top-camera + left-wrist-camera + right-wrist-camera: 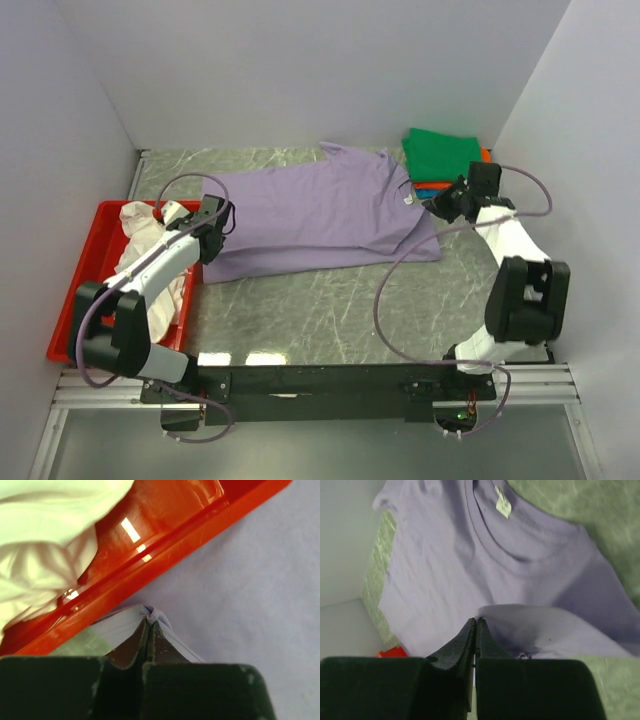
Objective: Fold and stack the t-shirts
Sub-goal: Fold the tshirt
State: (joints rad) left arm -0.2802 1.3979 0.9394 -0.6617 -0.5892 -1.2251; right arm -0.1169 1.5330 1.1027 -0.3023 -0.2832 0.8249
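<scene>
The lavender t-shirt (pixel 320 215) lies spread across the marble table, collar to the right. My left gripper (pixel 222 215) is shut on its hem corner (pixel 150 614) beside the red tray. My right gripper (pixel 447 203) is shut on a raised fold of the lavender shirt (pixel 535 622) near the collar (pixel 520 555). The white t-shirt (pixel 145 245) lies crumpled in the tray and also shows in the left wrist view (pixel 45 540). The green t-shirt (pixel 440 155) tops a folded stack at the back right, with orange (pixel 486 155) and teal blue (pixel 430 192) edges showing under it.
The red plastic tray (pixel 95 290) sits at the table's left edge, its rim (pixel 165 550) close to my left gripper. White walls enclose the table on the left, back and right. Bare marble table (pixel 330 310) lies in front of the shirt.
</scene>
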